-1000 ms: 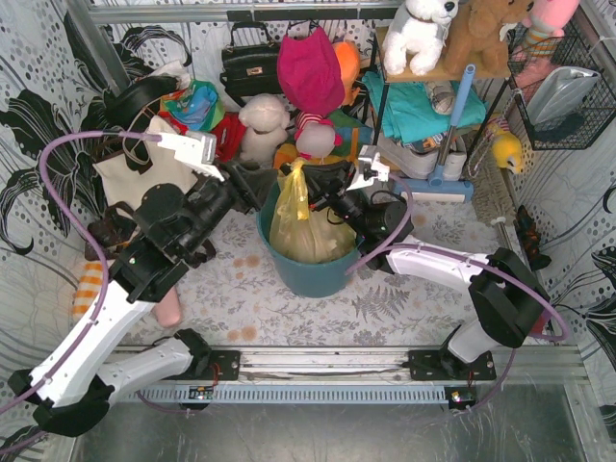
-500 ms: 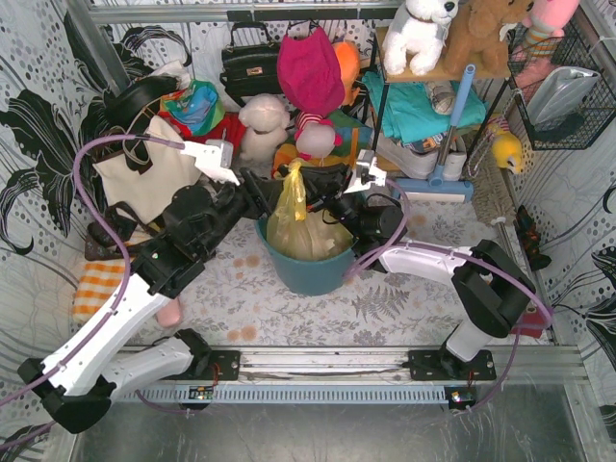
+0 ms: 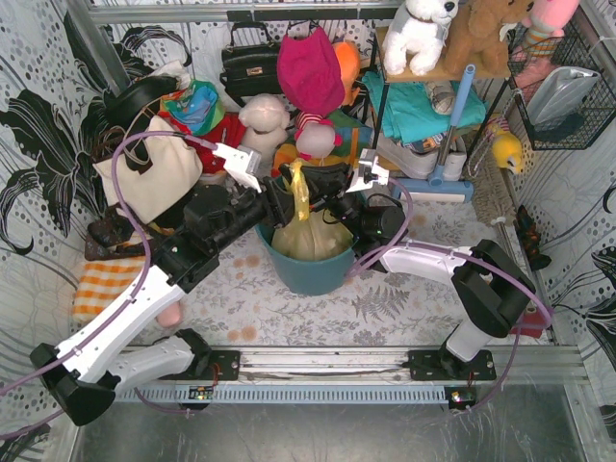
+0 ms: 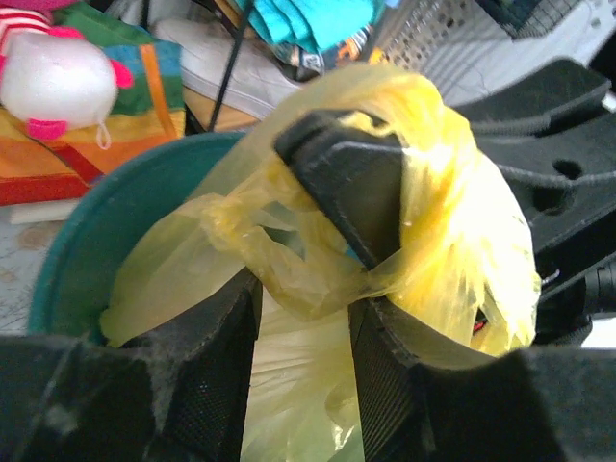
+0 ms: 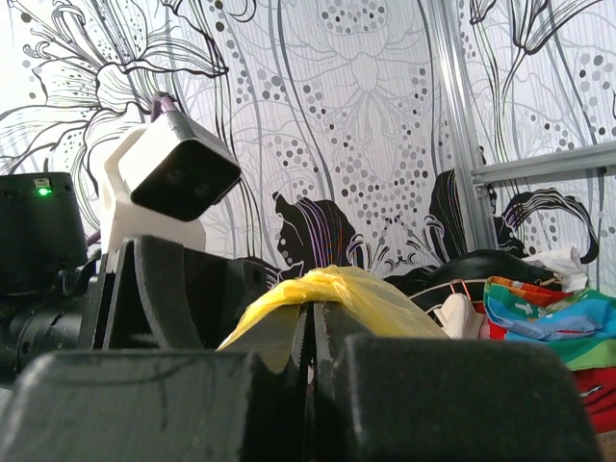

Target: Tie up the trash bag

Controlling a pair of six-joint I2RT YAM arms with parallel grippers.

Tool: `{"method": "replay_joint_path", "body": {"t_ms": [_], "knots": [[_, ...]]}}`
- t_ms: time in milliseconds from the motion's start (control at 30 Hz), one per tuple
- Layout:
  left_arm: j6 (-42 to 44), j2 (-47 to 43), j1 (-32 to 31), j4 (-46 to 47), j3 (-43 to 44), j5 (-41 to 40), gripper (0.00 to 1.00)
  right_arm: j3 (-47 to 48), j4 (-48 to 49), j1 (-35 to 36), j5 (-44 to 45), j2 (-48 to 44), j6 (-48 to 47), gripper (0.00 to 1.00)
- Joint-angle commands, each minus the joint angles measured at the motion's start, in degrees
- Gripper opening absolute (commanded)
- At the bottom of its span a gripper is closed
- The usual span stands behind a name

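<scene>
The yellow trash bag [image 3: 310, 237] sits in the teal bin [image 3: 310, 275] at the table's middle, with one handle strip [image 3: 299, 185] pulled up. My right gripper [image 3: 320, 195] is shut on a yellow strip [image 5: 358, 289], which drapes over its tips [image 5: 311, 313]. My left gripper [image 3: 281, 199] is at the bag's left side, just above the bin rim [image 4: 77, 260]. It is open [image 4: 303, 294], with a twisted strip [image 4: 289, 274] crossing between its fingertips. The bag [image 4: 452, 212] wraps round the right gripper's black finger [image 4: 342, 178].
A cream tote [image 3: 154, 175] and an orange striped cloth [image 3: 96, 289] lie at the left. A black handbag [image 3: 248, 64], plush toys [image 3: 265, 125] and a shelf [image 3: 423, 106] crowd the back. A wire basket [image 3: 568, 96] hangs at the right.
My left arm has moved down and slightly right, bringing its gripper to the bag's raised strip. The right gripper has kept its hold.
</scene>
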Motion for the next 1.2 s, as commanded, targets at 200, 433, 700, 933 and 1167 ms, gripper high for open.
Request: {"method": "replay_joint_path", "body": {"t_ms": [200,433,700,933,1167], "knots": [[8.45,-2.43,-0.08,-5.91,0.11,2.1,0.41,0.67,6.53,-0.09,1.17,-0.15,1.65,0.0],[10.67,-8.88,-0.11,-5.79,-1.16,-9.65,0.47,0.33,6.6,-0.09,1.39,-0.21,1.64,0.0],[12.0,-11.7,-0.1,5.69,-4.16,-14.75,0.53,0.61,6.6,-0.1,1.02,-0.02,2.19,0.0],[21.85,-11.55,-0.13,21.88,-11.84,-10.39,0.54,0.68,6.27,-0.04,0.91,-0.22,2.25,0.0],[34.13,-12.86,-0.08,41.5,-21.92,-5.25,0.69,0.87,5.74,0.13,0.49,-0.37,1.87,0.0]]}}
